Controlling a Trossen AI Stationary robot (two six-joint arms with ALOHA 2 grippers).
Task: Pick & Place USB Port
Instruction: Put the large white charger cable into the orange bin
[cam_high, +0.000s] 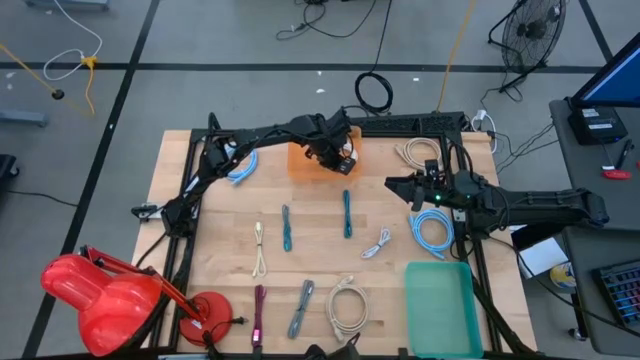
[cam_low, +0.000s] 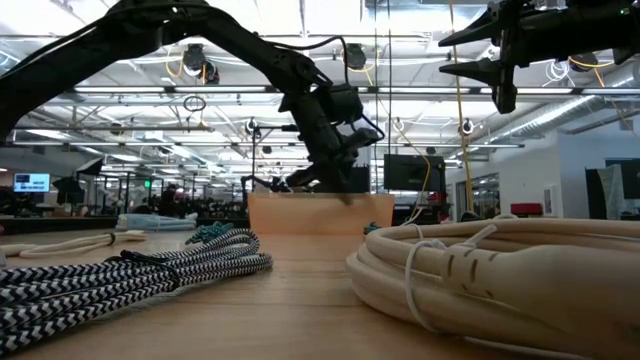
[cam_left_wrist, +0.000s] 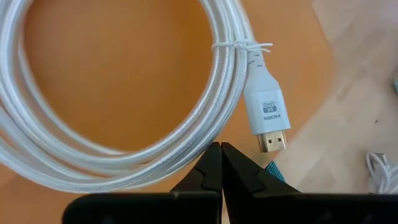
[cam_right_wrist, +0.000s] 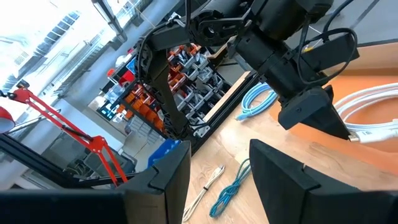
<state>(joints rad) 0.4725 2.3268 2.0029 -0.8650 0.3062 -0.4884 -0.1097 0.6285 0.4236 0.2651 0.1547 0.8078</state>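
Left gripper (cam_left_wrist: 221, 163) is pressed together and empty above the orange tray (cam_left_wrist: 118, 93), where a coiled white HDMI cable (cam_left_wrist: 266, 112) lies. Right gripper (cam_high: 400, 186) is spread over the worktop (cam_high: 215, 235), beyond the green tray (cam_high: 440, 300).

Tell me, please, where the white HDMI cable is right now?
The white HDMI cable lies coiled in the orange tray at the table's far edge in the high view, directly beneath the shut left pincer.

The high view looks straight down on the whole table (cam_high: 320, 290), while the low view looks level across it from the near edge. The left wrist view sits very close above the white cable (cam_left_wrist: 124, 149) in the orange tray (cam_high: 305, 163), just ahead of the left gripper (cam_left_wrist: 221, 163); the right wrist view sees the same tray from farther away.
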